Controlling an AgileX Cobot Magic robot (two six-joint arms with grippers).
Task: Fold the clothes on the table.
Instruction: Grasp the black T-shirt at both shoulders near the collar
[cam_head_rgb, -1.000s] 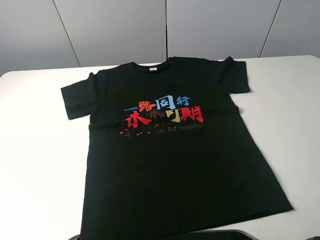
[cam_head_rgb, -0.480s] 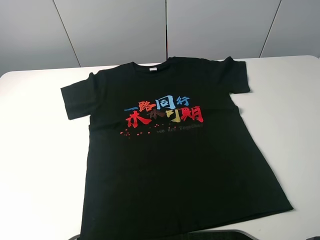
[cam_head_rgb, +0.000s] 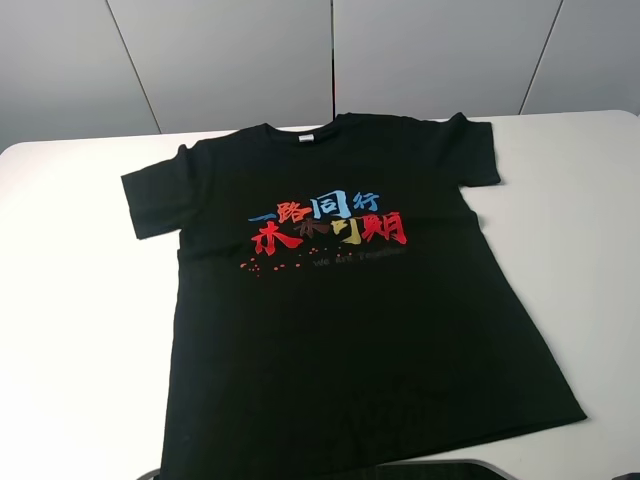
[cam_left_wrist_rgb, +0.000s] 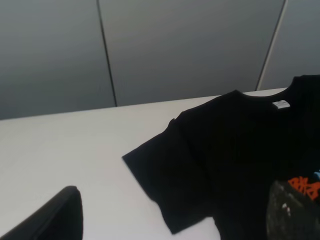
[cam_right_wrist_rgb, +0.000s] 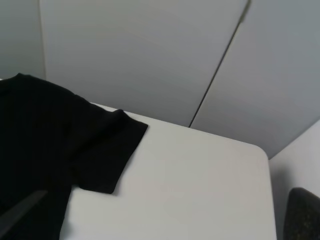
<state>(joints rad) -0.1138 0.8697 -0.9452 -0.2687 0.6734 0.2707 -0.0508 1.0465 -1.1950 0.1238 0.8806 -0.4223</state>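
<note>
A black T-shirt (cam_head_rgb: 340, 320) with a red and blue print (cam_head_rgb: 330, 225) lies flat and face up on the white table (cam_head_rgb: 70, 330), collar at the far side and both sleeves spread. My left gripper (cam_left_wrist_rgb: 177, 190) is open and empty, above the near left of the table, facing the shirt's left sleeve (cam_left_wrist_rgb: 165, 175). My right gripper (cam_right_wrist_rgb: 172, 192) is open and empty, facing the right sleeve (cam_right_wrist_rgb: 107, 150). Neither gripper touches the cloth.
Grey wall panels (cam_head_rgb: 330, 50) stand behind the table's far edge. Dark shapes (cam_head_rgb: 440, 468) show at the bottom edge of the high view. Bare table lies on both sides of the shirt. The table's right corner (cam_right_wrist_rgb: 260, 150) shows in the right wrist view.
</note>
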